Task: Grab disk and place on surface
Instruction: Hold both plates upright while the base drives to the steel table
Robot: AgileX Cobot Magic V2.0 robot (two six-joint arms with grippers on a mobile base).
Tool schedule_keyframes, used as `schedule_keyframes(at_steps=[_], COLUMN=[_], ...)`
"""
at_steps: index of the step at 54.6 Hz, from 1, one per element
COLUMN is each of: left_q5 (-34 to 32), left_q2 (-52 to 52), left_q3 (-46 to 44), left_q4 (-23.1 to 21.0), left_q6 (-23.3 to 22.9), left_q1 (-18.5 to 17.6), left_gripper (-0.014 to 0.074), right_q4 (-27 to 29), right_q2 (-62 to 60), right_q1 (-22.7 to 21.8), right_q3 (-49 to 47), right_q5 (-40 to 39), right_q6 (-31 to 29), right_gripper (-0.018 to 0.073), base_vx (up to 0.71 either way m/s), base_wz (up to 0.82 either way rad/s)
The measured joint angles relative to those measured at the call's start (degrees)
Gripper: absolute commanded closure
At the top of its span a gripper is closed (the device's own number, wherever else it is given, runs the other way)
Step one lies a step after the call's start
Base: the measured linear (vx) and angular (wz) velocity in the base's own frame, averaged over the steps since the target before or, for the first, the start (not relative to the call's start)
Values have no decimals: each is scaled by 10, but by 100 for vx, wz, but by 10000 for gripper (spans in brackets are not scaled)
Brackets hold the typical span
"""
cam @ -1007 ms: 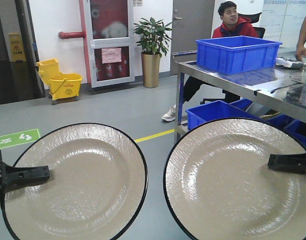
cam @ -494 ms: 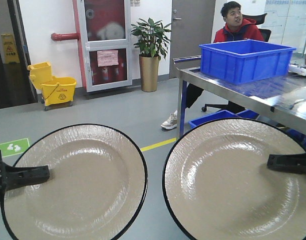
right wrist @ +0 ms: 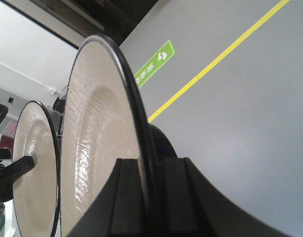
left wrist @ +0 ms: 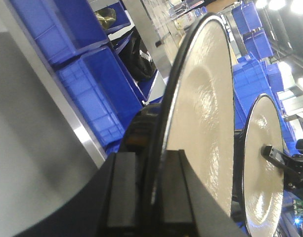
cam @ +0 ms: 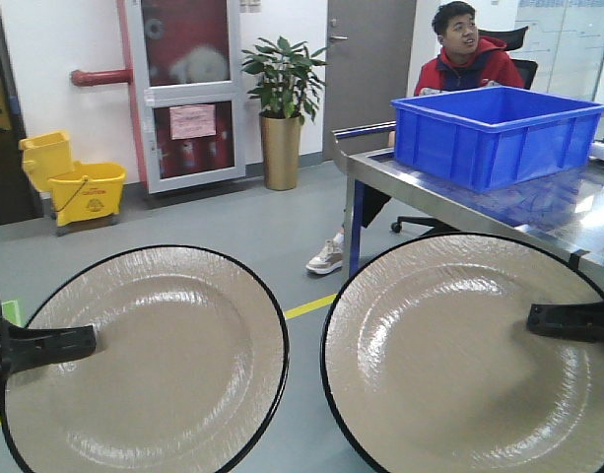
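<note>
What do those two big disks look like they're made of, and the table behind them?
The left disk and right disk look like glazed ceramic, possibly melamine: glossy beige, brushed texture, black rims. The table looks like stainless steel, reflecting the blue bin on it.

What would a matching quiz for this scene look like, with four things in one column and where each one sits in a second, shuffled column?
Column one:
1. left plate
2. blue crate
3. right plate
4. yellow mop bucket

Column two:
A. on the steel table
B. clamped at its rim by the right tool
C. on the floor beside the red-framed cabinet
D. clamped at its rim by the left tool

Pairs: 1-D, 2-A, 3-B, 4-C.
</note>
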Motion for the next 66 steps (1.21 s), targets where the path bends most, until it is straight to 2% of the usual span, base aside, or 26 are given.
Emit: schedule_keyframes(at_steps=[28,66], left_q5=[0,0], left_q2=[0,0], left_q3=[0,0], left_q4=[0,0], left_q6=[0,0], left_q1=[0,0], left_gripper=[598,598], right_q4=[0,0], right_q2=[0,0], right_q1=[0,0], right_q3=[0,0], right_q5=[-1,-1], right_q6=[0,0], right_gripper=[568,568], base_vx=[44,31], base_wz=[-32,-50])
